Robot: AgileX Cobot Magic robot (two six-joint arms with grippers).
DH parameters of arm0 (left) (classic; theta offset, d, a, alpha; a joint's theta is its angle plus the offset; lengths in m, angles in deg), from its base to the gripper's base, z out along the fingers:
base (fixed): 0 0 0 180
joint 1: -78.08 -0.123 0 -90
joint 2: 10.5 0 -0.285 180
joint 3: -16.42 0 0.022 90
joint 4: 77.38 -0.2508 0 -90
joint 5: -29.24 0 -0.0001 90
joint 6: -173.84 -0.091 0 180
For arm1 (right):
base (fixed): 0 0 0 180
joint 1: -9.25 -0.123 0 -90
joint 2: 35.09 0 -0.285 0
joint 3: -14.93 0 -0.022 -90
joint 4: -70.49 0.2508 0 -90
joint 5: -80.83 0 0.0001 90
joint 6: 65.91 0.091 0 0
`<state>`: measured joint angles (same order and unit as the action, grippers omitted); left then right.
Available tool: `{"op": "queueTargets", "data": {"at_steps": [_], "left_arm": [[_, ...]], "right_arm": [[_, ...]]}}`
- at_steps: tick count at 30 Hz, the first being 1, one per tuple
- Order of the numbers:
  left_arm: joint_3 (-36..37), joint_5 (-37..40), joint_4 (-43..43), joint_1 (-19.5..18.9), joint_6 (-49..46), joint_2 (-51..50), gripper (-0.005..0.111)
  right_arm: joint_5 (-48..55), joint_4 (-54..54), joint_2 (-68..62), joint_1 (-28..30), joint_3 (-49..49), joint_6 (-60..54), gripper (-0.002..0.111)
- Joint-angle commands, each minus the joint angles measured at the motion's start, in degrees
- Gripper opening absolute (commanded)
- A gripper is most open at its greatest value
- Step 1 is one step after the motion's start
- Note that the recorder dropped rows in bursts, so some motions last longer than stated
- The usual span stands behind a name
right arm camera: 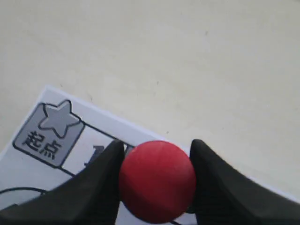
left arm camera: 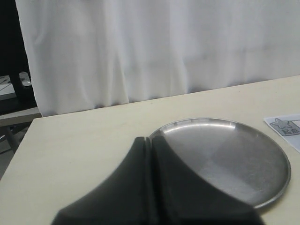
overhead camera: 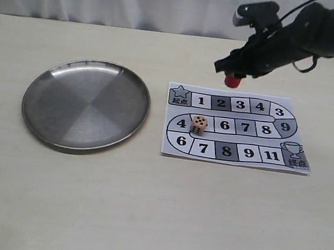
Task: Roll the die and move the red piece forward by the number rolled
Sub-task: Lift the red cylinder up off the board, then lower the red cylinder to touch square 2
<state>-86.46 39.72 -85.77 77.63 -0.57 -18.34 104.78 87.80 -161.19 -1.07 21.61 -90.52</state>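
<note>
Now: right gripper (right arm camera: 157, 146) clamps the red piece (right arm camera: 157, 183) between both fingers (right arm camera: 91, 190), upper right of exterior view; left gripper (left arm camera: 150, 141) fully closed, jaws pressed together.

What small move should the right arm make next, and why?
Probably carry the red piece over the board's top row and lower it. The right gripper's fingers are shut on it above the board's far edge; the die already lies on the board.
</note>
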Motion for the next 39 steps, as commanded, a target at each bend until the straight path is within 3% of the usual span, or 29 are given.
{"op": "queueTargets", "data": {"at_steps": [1,19,33,39], "left_arm": [[0.1,-0.55,0.11,0.48,0.05,0.06,0.0],[0.1,-0.55,0.11,0.48,0.05,0.06,0.0],[0.1,-0.55,0.11,0.48,0.05,0.06,0.0],[0.1,-0.55,0.11,0.48,0.05,0.06,0.0]], "right_arm": [[-2.22,0.02,-4.37,0.23,-0.79,0.27,0.005],[-1.63,0.02,-6.0,0.23,-0.79,0.27,0.005],[-7.17,-0.23,16.9,0.34,-0.68,0.27,0.005],[-6.23,-0.45,16.94,0.47,-0.8,0.27,0.005]]}}
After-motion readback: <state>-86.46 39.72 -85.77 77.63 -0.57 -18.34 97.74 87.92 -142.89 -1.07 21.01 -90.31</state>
